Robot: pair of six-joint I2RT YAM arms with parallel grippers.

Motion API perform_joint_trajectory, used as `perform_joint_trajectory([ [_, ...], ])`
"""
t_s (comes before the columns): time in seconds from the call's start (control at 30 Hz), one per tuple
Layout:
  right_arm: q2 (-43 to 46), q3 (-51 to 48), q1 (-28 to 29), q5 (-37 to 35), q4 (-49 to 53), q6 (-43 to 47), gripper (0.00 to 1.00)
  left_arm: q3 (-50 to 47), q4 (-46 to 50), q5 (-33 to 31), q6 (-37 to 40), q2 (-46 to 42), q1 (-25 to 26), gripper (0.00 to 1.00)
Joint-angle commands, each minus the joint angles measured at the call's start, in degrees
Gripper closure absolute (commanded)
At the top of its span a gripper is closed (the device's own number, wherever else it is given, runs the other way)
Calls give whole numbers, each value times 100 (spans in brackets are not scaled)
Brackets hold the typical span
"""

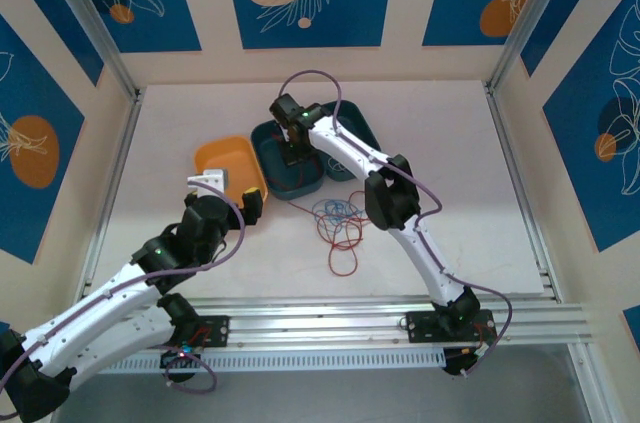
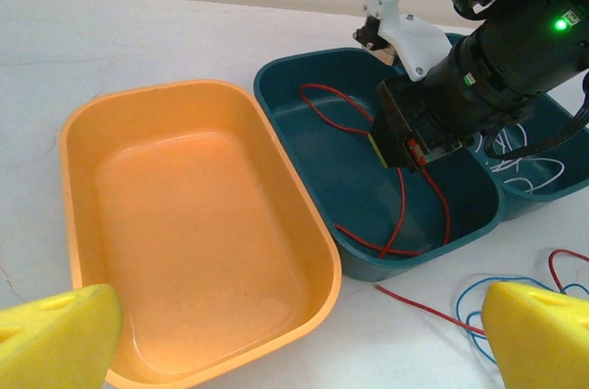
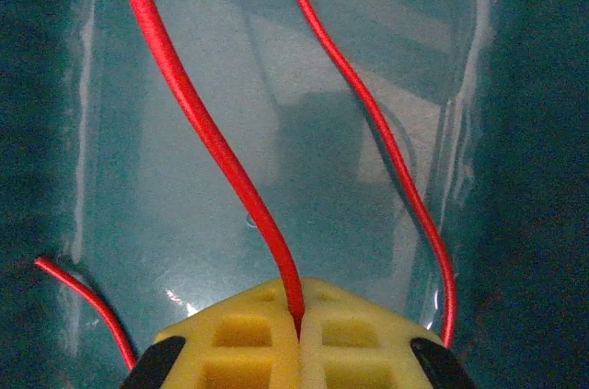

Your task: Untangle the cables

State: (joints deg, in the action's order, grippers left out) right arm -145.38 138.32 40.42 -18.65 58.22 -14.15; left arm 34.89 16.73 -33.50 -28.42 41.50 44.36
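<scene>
My right gripper point(image 3: 296, 320) is shut on a red cable point(image 3: 202, 131) low inside the near teal tray point(image 2: 304, 122). The cable runs up from between the yellow pads, and other red strands lie on the tray floor point(image 2: 400, 214). In the top view the right gripper point(image 1: 295, 155) hangs in that tray. A tangle of red and blue cables point(image 1: 338, 218) lies on the table in front of the trays. A white cable point(image 2: 529, 164) rests in the second teal tray. My left gripper point(image 2: 299, 343) stands open and holds nothing, at the near side of the orange tray point(image 2: 184, 223).
The orange tray point(image 1: 228, 168) has nothing in it and sits against the teal tray's left side. The second teal tray point(image 1: 350, 133) lies behind and to the right. A purple arm cable point(image 1: 320, 78) loops above the right wrist. Metal rails edge the table.
</scene>
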Motion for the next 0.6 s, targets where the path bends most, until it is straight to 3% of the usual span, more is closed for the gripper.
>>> perform_joint_trajectory([
  [0.0, 135, 165, 203, -240, 189, 256, 88, -44, -123, 43, -66, 16, -83, 0],
  [0.37, 1004, -238, 499, -682, 48, 381, 56, 35, -100, 173, -96, -45, -89, 0],
  [0.57, 1753, -942, 526, -741, -133, 210, 48, 63, -92, 192, -102, -70, -86, 0],
])
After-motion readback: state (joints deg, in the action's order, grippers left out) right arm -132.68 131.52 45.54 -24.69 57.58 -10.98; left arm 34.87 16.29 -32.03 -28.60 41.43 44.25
